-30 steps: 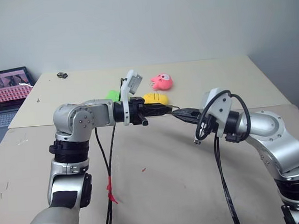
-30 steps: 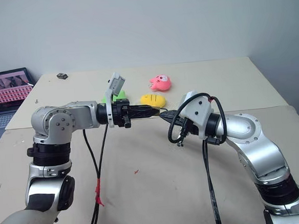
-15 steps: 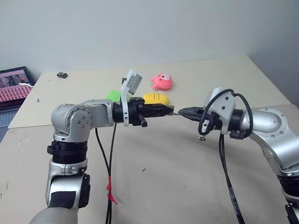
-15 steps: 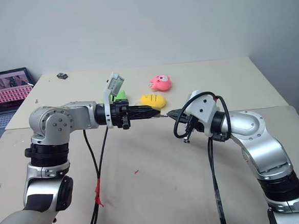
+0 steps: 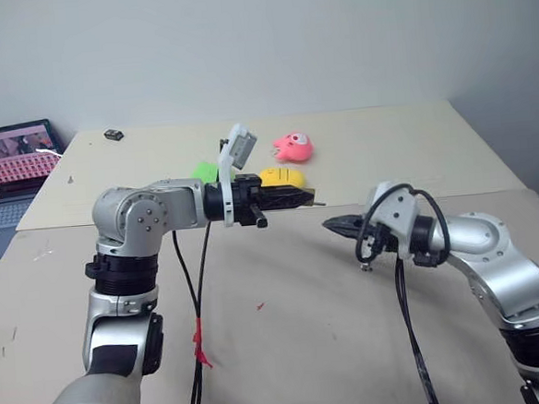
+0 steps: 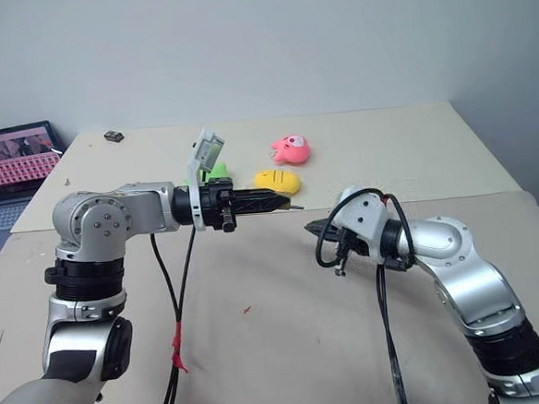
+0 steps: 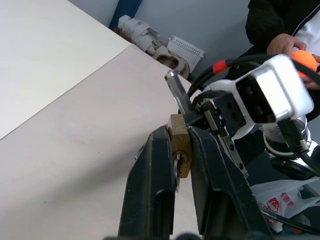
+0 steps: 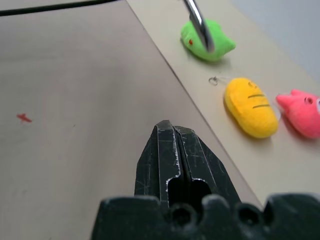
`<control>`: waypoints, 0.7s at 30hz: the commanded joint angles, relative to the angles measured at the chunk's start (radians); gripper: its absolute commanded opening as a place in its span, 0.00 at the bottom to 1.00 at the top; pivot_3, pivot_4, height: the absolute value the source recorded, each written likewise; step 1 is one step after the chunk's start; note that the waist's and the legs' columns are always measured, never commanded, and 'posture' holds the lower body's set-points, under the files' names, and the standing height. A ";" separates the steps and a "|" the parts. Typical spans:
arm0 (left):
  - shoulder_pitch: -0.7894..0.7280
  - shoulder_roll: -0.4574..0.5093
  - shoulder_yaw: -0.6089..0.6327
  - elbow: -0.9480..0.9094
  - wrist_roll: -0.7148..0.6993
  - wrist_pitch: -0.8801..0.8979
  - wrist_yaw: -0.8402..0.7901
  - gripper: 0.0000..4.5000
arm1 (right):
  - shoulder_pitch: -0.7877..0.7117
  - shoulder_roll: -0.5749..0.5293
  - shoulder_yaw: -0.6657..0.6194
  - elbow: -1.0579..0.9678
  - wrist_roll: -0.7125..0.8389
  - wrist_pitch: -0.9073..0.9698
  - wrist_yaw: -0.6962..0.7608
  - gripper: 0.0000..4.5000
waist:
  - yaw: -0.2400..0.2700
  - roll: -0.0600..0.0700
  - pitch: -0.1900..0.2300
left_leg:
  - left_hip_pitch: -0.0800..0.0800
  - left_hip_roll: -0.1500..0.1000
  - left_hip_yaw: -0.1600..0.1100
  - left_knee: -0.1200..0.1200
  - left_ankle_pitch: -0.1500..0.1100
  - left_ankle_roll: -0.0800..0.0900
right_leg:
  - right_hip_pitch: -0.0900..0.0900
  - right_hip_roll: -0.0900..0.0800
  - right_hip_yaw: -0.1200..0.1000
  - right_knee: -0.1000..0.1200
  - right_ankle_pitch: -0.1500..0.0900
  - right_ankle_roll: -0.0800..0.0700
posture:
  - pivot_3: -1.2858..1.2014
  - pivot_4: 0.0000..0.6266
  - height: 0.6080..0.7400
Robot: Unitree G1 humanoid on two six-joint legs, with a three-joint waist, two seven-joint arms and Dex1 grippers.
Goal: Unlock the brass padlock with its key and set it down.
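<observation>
A wide beige table [image 5: 289, 349] fills the head views, with a second tabletop [image 5: 377, 148] butted against its far edge. A laptop [image 5: 8, 169] with its screen lit sits off the left side.

The left arm reaches across at mid-height. Its left gripper [image 5: 299, 197] points to the right, and the head views show little more than a small dark lump at its tip. The left wrist view settles it: the two black fingers [image 7: 150, 185] are closed most of the way onto the padlock [image 7: 179, 145], clamping its brass body between them above the table, with the shackle end facing the camera. That view also shows the right gripper's toothed metal bar just behind the lock, and a person's hand [image 7: 282, 45] in the background holding something orange.

The right gripper [image 5: 334, 223] hangs lower and apart from the left one, pointing left. Its fingers [image 8: 172, 150] are pressed fully together with nothing visible between them; whether a key sits there cannot be told.

On the far tabletop lie three plush toys: a yellow one [image 5: 281, 176], a pink one [image 5: 293, 147] and a green one [image 8: 207, 42]. The right wrist view shows the green toy whole, while the left arm hides most of it in the head views. A small dark object [image 5: 111, 135] lies near the far left corner.
</observation>
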 commanded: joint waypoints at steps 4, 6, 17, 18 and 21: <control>0.009 0.007 -0.011 0.011 0.020 -0.056 -0.021 0.01 | -0.025 -0.080 -0.117 -0.031 0.033 0.019 0.015 0.01 | -0.001 -0.001 0.001 | 0.001 0.000 0.000 0.000 0.000 0.000 | 0.000 0.000 0.000 -0.001 0.000 0.000 | 0.52 0.24 0.36; 0.022 0.008 -0.014 0.016 0.027 -0.057 -0.023 0.01 | -0.040 -0.085 -0.135 -0.044 0.057 0.044 0.011 0.13 | -0.004 -0.002 0.001 | 0.001 0.000 0.000 0.000 0.000 0.000 | 0.000 0.000 0.000 -0.001 0.000 0.000 | 0.52 0.24 0.36; 0.117 0.055 0.020 -0.076 -0.026 0.070 0.014 0.01 | -0.127 -0.027 -0.124 -0.057 0.168 0.132 -0.015 0.90 | -0.003 -0.001 0.002 | 0.001 0.000 0.000 0.000 0.000 0.000 | 0.000 0.000 0.000 -0.001 0.000 0.000 | 0.52 0.24 0.36; 0.125 0.057 0.023 -0.086 -0.028 0.078 0.023 0.01 | -0.132 -0.016 -0.114 -0.051 0.162 0.129 -0.023 0.99 | -0.003 -0.001 0.002 | 0.001 0.000 -0.001 0.000 0.000 0.000 | 0.000 0.000 0.000 -0.001 0.000 0.000 | 0.52 0.24 0.36; 0.169 0.065 0.051 -0.131 -0.046 0.112 0.063 0.01 | -0.143 0.024 -0.058 -0.060 0.147 0.131 -0.034 0.99 | -0.002 0.000 0.001 | 0.001 0.000 -0.001 -0.001 0.000 0.000 | 0.000 0.000 0.000 -0.001 0.000 0.000 | 0.52 0.24 0.36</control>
